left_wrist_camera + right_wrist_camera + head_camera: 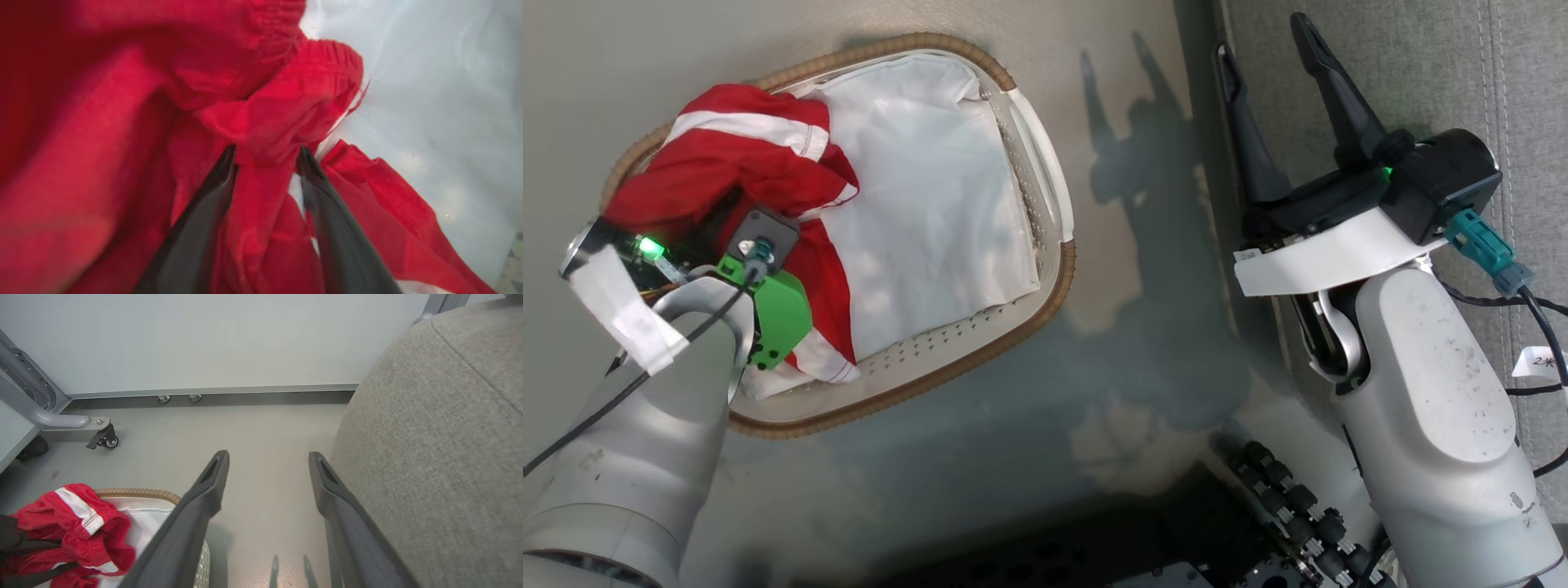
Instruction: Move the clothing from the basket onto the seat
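The bright red clothing (735, 163) with white stripes is bunched at the left end of the oval basket (1045, 302) on the floor. My left gripper (265, 153) reaches down into it and is closing on a fold of the red fabric (265, 102); in the head view its fingertips are buried in the cloth. The white liner (931, 204) covers the rest of the basket. My right gripper (1266, 41) hangs open and holds nothing, beside the edge of the grey seat (1421, 73). In the right wrist view the clothing (69, 522), the basket rim (135, 493) and the seat (441, 437) appear around that gripper (267, 457).
Bare grey floor (1143, 245) separates basket and seat. A wheeled metal frame with a caster (102, 437) stands by the wall beyond the basket. My own dark base (1258, 506) lies at the bottom of the head view, and cables (1535, 310) trail over the seat.
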Controlling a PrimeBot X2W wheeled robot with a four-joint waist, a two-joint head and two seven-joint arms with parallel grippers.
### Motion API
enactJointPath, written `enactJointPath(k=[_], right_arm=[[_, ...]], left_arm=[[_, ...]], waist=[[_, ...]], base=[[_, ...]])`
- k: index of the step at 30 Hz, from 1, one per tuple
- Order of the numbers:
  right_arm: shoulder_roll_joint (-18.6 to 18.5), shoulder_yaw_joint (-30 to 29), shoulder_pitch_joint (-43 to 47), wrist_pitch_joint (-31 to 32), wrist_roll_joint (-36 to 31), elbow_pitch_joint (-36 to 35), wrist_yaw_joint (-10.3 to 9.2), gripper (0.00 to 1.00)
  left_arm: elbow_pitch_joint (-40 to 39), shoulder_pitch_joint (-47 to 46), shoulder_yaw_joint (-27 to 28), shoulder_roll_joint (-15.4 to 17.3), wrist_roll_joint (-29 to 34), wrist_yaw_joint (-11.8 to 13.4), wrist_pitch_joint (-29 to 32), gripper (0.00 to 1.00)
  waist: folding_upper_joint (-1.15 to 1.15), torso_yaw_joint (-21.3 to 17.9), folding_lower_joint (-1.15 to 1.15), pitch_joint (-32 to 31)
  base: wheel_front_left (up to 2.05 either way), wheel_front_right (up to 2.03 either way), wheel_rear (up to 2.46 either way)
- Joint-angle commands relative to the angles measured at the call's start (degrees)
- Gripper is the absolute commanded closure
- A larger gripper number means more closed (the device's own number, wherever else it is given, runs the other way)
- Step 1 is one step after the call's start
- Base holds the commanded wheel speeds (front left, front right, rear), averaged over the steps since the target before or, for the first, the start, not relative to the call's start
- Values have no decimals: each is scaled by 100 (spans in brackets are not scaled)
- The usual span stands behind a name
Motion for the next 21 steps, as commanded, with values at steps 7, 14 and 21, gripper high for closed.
enactJointPath(k=[7, 14, 21], right_arm=[[-18, 19, 23, -13, 23, 114, -8, 0], [-18, -54, 253, -13, -84, 317, -8, 0], [-19, -140, 622, -12, -260, 622, -8, 0]], left_arm=[[-76, 290, 160, -84, -371, -132, 4, 100], [-559, 882, 249, -243, -585, -202, 4, 100], [-1293, 1516, 442, -530, -813, -193, 3, 100]], waist=[[0, -88, -1, -374], [0, -48, -1, -1112], [0, 191, -1, -2052]], base=[[0, 0, 0], [0, 0, 0], [0, 0, 0]])
